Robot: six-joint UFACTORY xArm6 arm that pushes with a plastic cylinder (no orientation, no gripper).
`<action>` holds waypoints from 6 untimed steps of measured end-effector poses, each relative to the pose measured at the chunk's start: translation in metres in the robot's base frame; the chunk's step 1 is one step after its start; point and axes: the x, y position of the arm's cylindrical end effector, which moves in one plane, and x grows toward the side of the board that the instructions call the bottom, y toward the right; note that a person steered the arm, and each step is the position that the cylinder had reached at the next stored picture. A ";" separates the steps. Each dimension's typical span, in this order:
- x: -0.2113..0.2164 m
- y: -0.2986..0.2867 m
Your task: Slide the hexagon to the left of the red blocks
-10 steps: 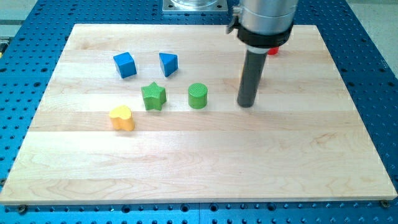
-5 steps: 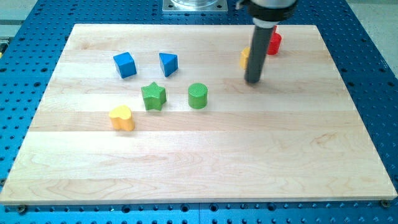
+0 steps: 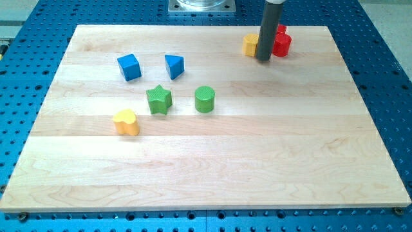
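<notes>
My tip (image 3: 264,59), the lower end of a straight dark rod, rests on the pale wooden board (image 3: 206,167) near the view's top, right of centre. It carries no fingers, so it neither grasps nor lets go of anything; it only pushes against the orange-yellow block. Just to the view's left of my tip sits the orange-yellow block (image 3: 250,44), partly hidden behind the rod; its shape cannot be made out for sure, though it seems to be the hexagon. Just to the view's right of my tip stand the red blocks (image 3: 281,42), also partly hidden, their shapes unclear. Well apart from my tip, toward the view's left and lower, lie the green cylinder (image 3: 205,98), the green star (image 3: 158,99), the blue triangular block (image 3: 174,66), the blue cube (image 3: 129,66) and, farthest off, the yellow heart-shaped block (image 3: 126,121).
</notes>
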 end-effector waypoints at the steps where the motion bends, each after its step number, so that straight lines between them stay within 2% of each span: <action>1: 0.007 -0.053; 2: -0.006 -0.069; 4: -0.036 -0.039; 5: -0.005 -0.051; 6: 0.111 -0.060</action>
